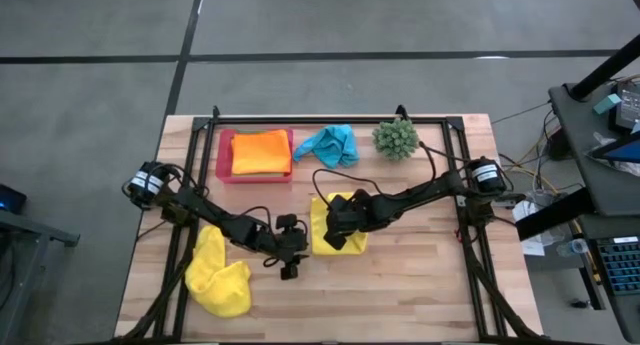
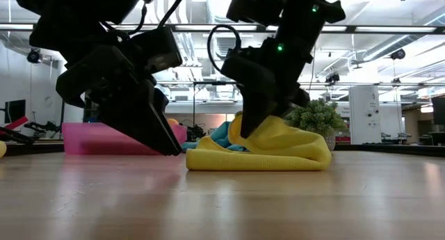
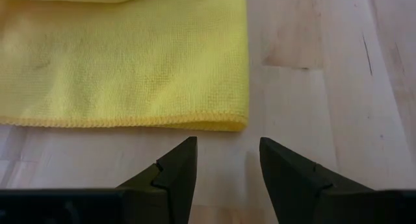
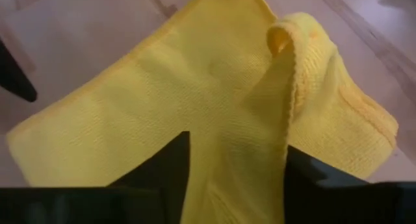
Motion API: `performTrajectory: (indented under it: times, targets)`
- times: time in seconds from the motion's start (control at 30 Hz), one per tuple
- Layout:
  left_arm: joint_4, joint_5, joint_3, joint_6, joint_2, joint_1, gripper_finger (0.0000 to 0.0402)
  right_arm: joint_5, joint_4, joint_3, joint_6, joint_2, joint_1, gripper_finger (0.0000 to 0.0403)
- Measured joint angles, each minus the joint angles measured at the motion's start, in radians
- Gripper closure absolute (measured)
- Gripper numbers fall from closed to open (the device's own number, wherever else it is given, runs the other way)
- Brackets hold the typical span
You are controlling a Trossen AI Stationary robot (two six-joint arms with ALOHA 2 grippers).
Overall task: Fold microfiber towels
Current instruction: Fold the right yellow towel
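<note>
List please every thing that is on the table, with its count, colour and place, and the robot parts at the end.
yellow towel: one, yellow, table centre, partly folded
crumpled yellow towel: one, yellow, front left
orange towel: one, orange, folded on the pink tray
pink tray: one, pink, back left
blue towel: one, turquoise, back centre, bunched
plant ball: one, green, back right of centre
table: one, light wood
left hand: open, empty, beside the centre towel's edge
right hand: fingers apart around a raised fold of the centre towel
</note>
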Motion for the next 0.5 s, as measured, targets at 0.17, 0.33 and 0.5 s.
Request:
performTrajectory:
  times: [0.17,0.33,0.5]
  targets:
    - [0.000,-0.001,0.000,0.000,0.000,0.000,0.0249,-0.003,-0.003,0.021,-0.032,0.000,0.000,0.0188]
    - [0.000,-0.001,0.000,0.001,0.000,0.000,0.0249,-0.015,-0.010,0.052,-0.085,0.000,0.000,0.0156]
    - [0.000,-0.001,0.000,0.005,0.000,0.000,0.0249,-0.036,0.015,0.082,-0.101,0.000,0.005,0.0143]
